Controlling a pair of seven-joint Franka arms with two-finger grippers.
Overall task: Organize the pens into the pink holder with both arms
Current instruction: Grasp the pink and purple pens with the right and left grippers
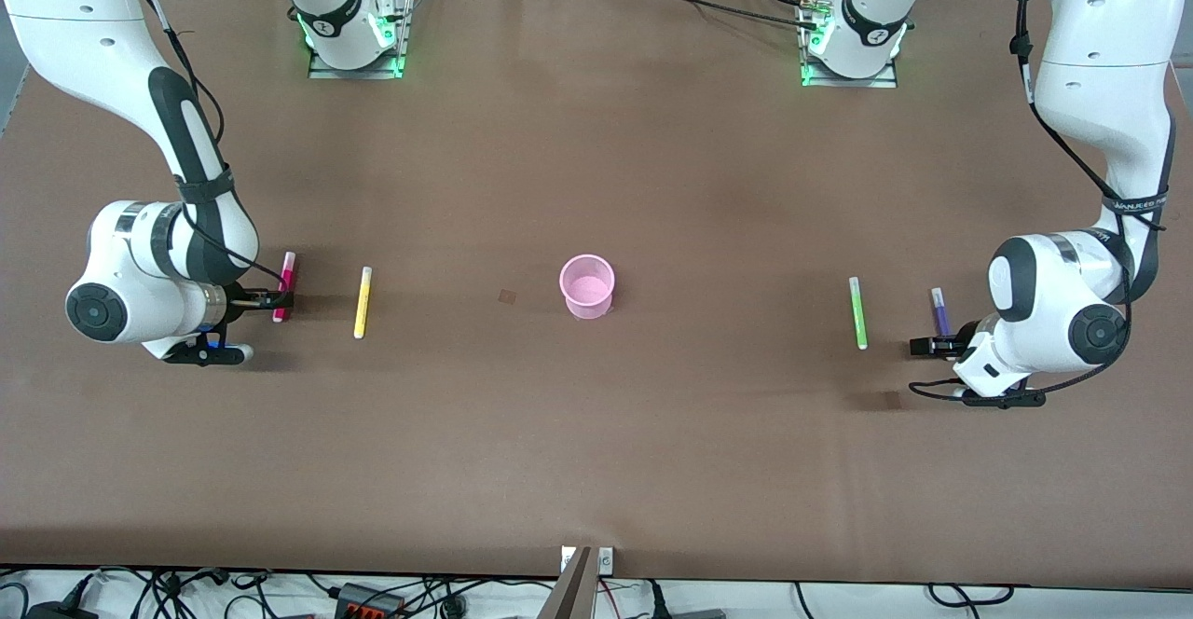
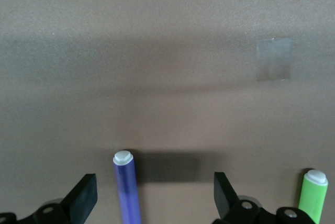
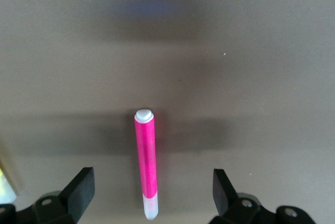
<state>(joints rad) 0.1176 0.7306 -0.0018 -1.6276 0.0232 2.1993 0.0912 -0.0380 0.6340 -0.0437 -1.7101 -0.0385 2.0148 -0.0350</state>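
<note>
Fingers wide astride purple pen [image 2: 127, 187] and magenta pen [image 3: 146, 164], green pen [image 2: 313, 195] beside.

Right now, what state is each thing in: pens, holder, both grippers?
Magenta pen: flat on the table, between the open right gripper's fingers, not gripped.
Purple pen: flat, between the open left gripper's fingers, not gripped.
Yellow pen: flat, untouched.
Green pen: flat, untouched.
Holder: upright, no pens inside.
Right gripper: open.
Left gripper: open.

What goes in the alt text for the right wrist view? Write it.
A magenta pen lies flat on the brown table, between the open fingers of the right end effector, which are not touching it.
</note>
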